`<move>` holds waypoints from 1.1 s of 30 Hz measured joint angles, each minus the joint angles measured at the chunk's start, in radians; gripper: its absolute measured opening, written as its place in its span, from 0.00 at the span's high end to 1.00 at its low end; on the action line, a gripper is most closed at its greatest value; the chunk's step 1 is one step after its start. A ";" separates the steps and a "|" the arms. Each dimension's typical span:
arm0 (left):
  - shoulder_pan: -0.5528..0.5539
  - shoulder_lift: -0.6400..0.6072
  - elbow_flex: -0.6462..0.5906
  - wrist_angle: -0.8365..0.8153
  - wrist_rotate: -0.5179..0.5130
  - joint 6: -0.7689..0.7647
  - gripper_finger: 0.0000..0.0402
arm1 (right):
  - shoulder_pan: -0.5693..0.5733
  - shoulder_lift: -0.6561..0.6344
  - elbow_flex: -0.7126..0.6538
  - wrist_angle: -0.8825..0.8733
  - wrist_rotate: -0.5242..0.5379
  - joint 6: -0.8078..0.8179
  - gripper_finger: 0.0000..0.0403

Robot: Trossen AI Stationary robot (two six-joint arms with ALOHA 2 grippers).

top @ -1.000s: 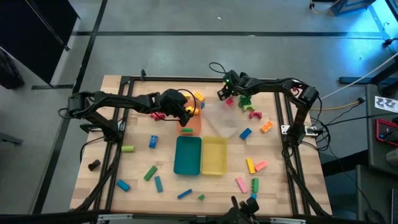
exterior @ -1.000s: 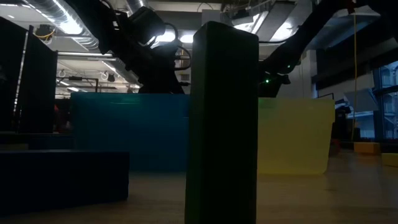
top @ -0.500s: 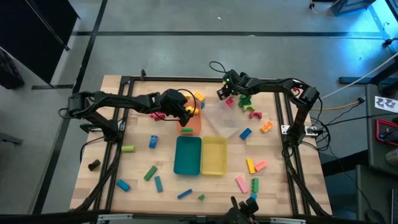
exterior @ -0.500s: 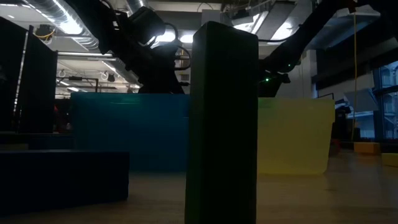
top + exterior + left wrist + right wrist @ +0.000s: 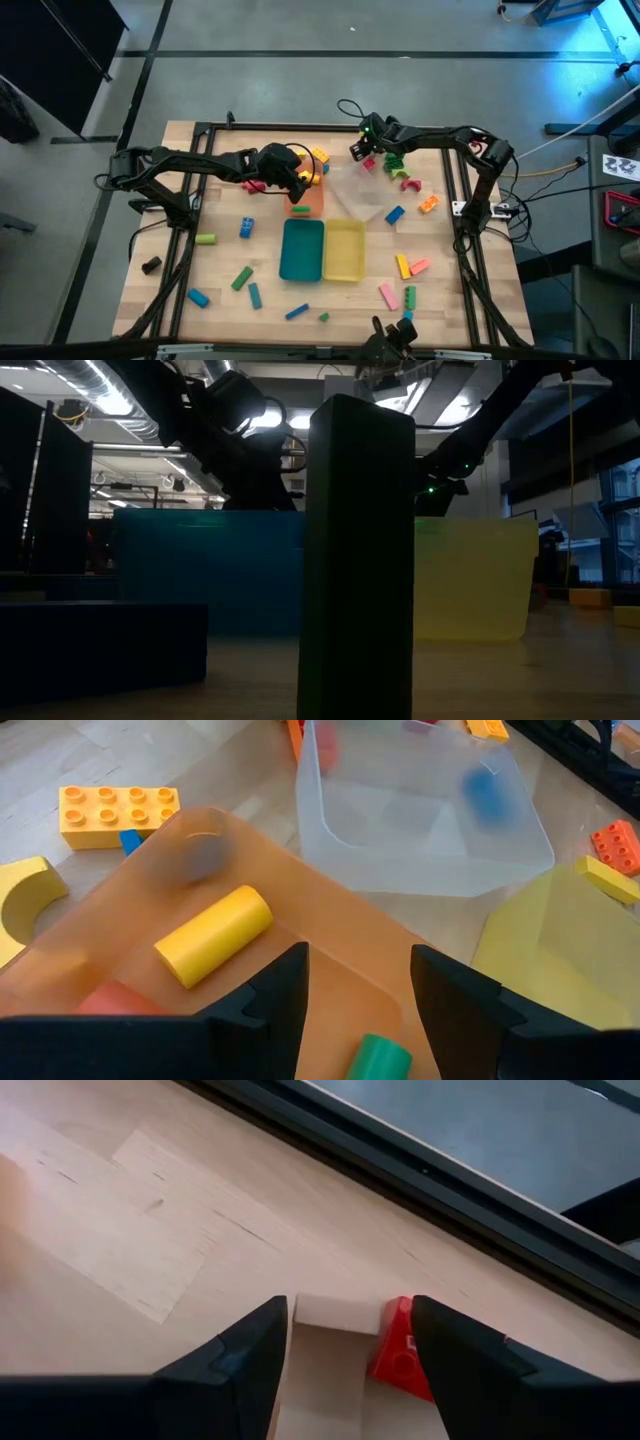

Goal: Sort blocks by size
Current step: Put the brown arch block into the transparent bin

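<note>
Now the left gripper (image 5: 298, 190) hangs over the orange tray (image 5: 330, 970) at the middle of the table (image 5: 220, 270), and its fingers stand apart with nothing between them. Inside this tray lie a yellow cylinder (image 5: 213, 935), a green cylinder (image 5: 378, 1058) and a red piece (image 5: 115, 1001). Just beside the tray, on the wood, there are a yellow studded brick (image 5: 117, 816) and a yellow arch (image 5: 27, 901). The right gripper (image 5: 357, 151) is at the far side of the table, near the clear tray (image 5: 358, 192); its fingers are also apart, and a red block (image 5: 399, 1347) lies on the wood touching a pale wooden block (image 5: 336, 1313) between them, not gripped. The teal tray (image 5: 302, 249) and the yellow tray (image 5: 344, 251) sit side by side nearer to the front. Other blocks are scattered: a blue one (image 5: 394, 214) and an orange one (image 5: 428, 203) on the right, a light green one (image 5: 205, 239) on the left.
</note>
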 joint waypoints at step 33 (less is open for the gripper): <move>0.000 0.000 0.000 -0.001 0.000 0.013 0.60 | 0.000 0.058 -0.002 0.018 -0.029 -0.036 0.87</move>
